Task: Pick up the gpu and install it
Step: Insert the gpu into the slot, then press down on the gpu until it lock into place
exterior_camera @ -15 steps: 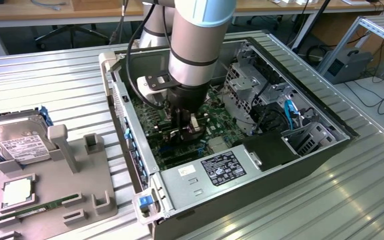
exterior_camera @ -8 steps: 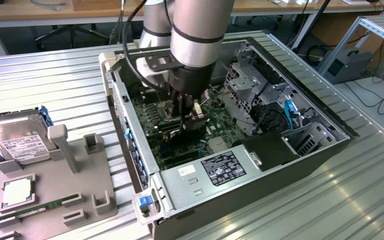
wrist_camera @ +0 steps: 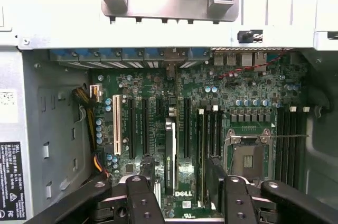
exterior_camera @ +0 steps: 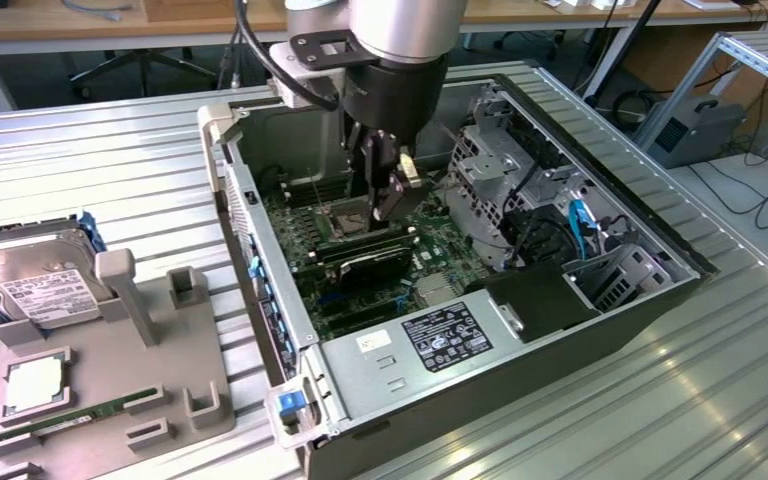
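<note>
The gpu [wrist_camera: 169, 150] stands on edge in an expansion slot of the motherboard [wrist_camera: 158, 92], inside the open computer case [exterior_camera: 244, 200]. In the wrist view it appears edge-on as a thin dark strip; in the exterior view it is the dark card [exterior_camera: 364, 268] below the arm. It looks seated, though the slot latch cannot be made out.

The tool [wrist_camera: 180, 174] hangs over the card with its jaws well apart, one finger on each side of the board and touching neither face; it grips nothing.

Judged from its form, the card is light, stiff and thin, and fragile on its component faces. The upper edge and the bare board margins are the safer places to hold, with the pull kept in line with the slot.

Room is tight. Neighbouring slots flank the card closely, the CPU socket [wrist_camera: 248, 155] lies just beside it, and the drive cage [exterior_camera: 491, 170] rises near the arm. The hard drive [exterior_camera: 37, 285] lies well apart on the surface [exterior_camera: 91, 170].
</note>
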`<state>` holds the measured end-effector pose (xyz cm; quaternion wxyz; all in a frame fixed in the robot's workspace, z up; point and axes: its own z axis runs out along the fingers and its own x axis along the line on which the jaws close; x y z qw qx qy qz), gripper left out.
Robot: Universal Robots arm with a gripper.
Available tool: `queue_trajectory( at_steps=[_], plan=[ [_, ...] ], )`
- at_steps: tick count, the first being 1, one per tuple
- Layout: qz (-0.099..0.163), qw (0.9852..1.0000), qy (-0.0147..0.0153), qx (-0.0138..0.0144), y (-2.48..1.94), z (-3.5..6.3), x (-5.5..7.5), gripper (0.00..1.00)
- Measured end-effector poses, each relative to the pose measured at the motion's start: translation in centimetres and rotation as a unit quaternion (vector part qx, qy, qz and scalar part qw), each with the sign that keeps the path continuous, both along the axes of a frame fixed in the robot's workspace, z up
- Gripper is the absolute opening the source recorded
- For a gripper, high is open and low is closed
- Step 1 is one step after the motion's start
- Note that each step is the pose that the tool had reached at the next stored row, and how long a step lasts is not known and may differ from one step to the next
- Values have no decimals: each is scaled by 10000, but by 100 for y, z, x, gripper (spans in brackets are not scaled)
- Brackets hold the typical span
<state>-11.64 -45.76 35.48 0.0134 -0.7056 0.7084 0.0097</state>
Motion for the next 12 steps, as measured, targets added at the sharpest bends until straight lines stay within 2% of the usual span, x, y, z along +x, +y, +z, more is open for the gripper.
queue_trajectory(
  at_steps=[3, 6, 12],
  plan=[
    [0, 10000, 0, 0, 1, 0, 2, 52],
    [0, 10000, 0, 0, 12, 1, 122, 52],
    [0, 10000, 0, 0, 12, 0, 123, 52]
  ],
)
